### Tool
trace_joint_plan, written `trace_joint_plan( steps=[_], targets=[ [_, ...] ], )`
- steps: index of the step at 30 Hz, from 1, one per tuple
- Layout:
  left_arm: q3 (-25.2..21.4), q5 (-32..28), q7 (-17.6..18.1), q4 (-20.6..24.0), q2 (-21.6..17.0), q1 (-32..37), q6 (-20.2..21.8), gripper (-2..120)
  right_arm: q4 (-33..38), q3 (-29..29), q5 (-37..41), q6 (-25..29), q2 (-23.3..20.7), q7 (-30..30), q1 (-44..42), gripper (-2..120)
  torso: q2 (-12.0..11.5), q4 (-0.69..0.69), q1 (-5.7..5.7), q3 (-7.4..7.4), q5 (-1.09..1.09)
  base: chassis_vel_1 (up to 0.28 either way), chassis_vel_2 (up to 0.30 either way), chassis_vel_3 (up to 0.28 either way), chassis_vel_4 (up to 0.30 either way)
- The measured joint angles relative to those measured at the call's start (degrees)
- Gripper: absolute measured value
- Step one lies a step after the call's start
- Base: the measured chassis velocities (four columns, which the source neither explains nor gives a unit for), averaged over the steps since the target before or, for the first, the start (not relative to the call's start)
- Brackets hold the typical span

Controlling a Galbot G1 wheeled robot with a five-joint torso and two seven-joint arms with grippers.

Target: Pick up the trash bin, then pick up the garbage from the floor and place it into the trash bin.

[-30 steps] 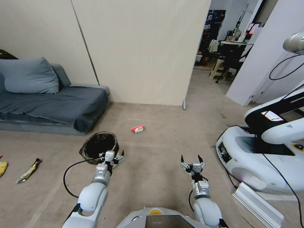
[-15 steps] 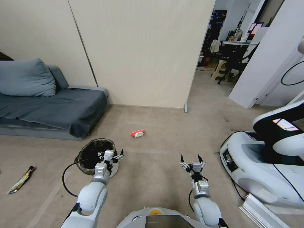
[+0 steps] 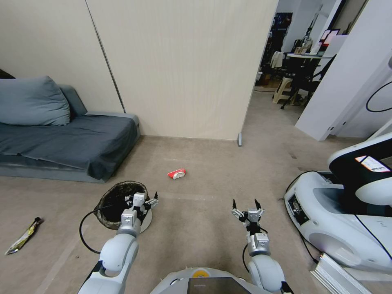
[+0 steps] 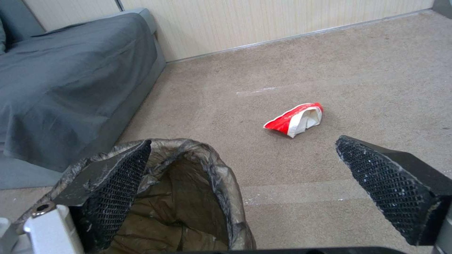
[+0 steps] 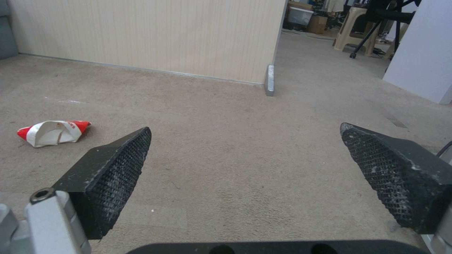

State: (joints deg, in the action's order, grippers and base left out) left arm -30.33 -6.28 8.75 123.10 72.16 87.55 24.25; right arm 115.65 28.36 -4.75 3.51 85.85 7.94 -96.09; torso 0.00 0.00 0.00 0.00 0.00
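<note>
Carpet [image 3: 204,228]; left hand [image 3: 141,201] spread over trash bin [image 4: 188,183].

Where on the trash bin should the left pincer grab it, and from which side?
Probably the near rim of the trash bin, pinching the wall from above with one finger inside and one outside. The bin stands upright with its mouth open, and the bag-covered rim is its only thin edge. The open left pincer already hangs over that edge, one finger over the opening.

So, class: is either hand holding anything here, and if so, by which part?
Nothing is held. The left hand is open at the trash bin's rim, one finger above its opening; the right hand is open over bare carpet.
</note>
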Motion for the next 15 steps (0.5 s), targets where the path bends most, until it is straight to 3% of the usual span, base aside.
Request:
trace_joint_plan(
  steps=[15],
  targets=[
    [-0.34,0.0,-0.36,-0.3,0.27,0.33,-0.51,100,-0.23,-0.34,-0.4,-0.41,0.13,-0.16,0.12,100,0.0,0.0,0.0,0.0,0.0,0.0,0.0,0.0,0.0]
  ],
)
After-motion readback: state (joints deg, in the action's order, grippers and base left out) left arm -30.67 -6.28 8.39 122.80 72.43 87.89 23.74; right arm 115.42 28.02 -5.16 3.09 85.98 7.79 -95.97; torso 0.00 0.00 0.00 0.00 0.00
